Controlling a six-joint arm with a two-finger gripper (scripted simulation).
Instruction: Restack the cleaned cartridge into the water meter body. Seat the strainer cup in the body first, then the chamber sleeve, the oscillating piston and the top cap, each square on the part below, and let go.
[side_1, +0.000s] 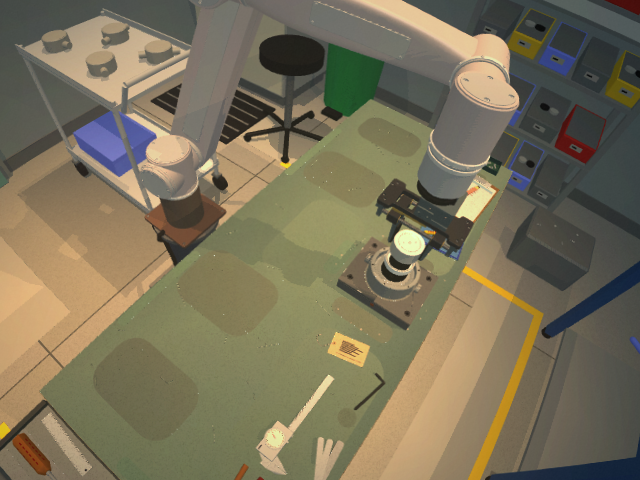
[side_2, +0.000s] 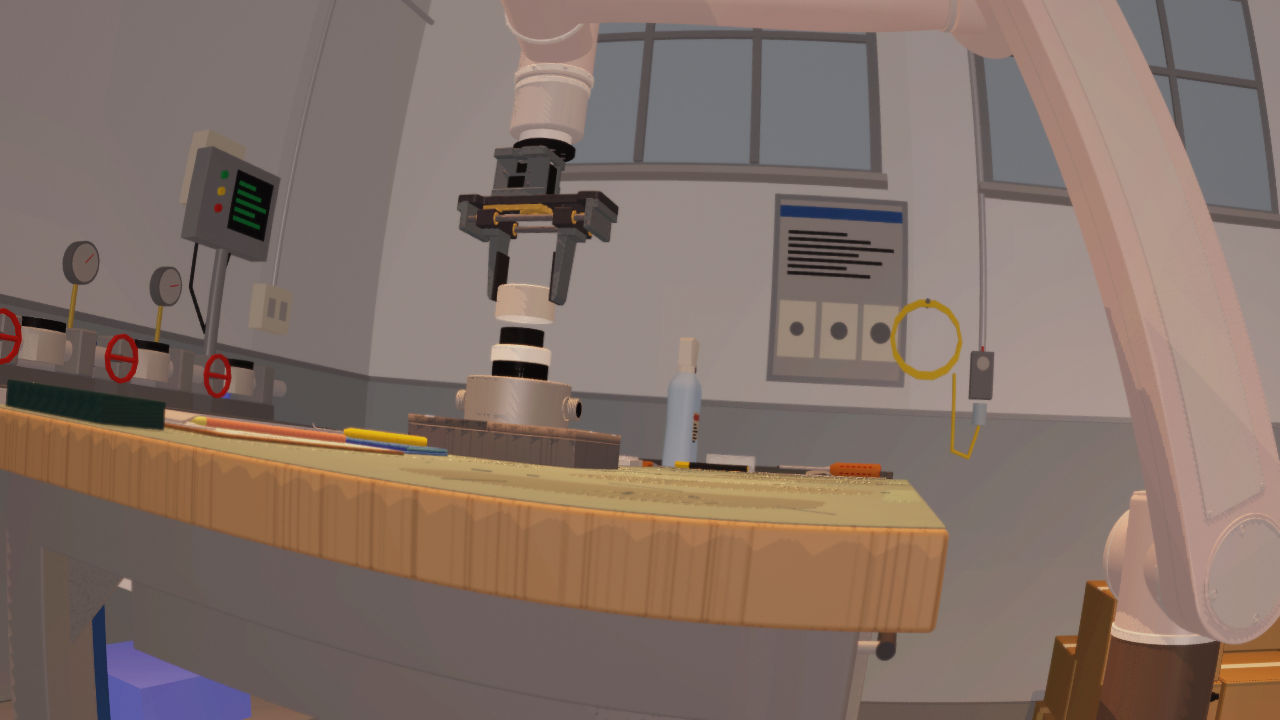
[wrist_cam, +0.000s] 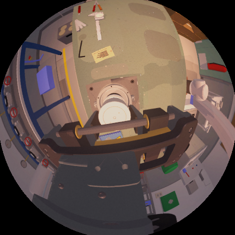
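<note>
The strainer cup is hidden inside the water meter body (side_2: 517, 399), a grey round housing on a dark base plate (side_1: 386, 283) near the bench's right edge. Out of the body rises the white chamber sleeve (side_2: 520, 362) with the black oscillating piston (side_2: 521, 338) on top of it. The white top cap (side_2: 525, 304) is held by my gripper (side_2: 528, 291), which is closed around it, and it hangs level a short way above the piston. From the wrist camera the cap (wrist_cam: 114, 116) covers most of the stack below.
Behind the body lies a clipboard (side_1: 476, 200) at the bench's far end, and a spray bottle stands toward the near end. A yellow card (side_1: 349, 349), a hex key (side_1: 370, 391) and a caliper (side_1: 294, 419) lie toward the near end. The bench's left side is bare green mat.
</note>
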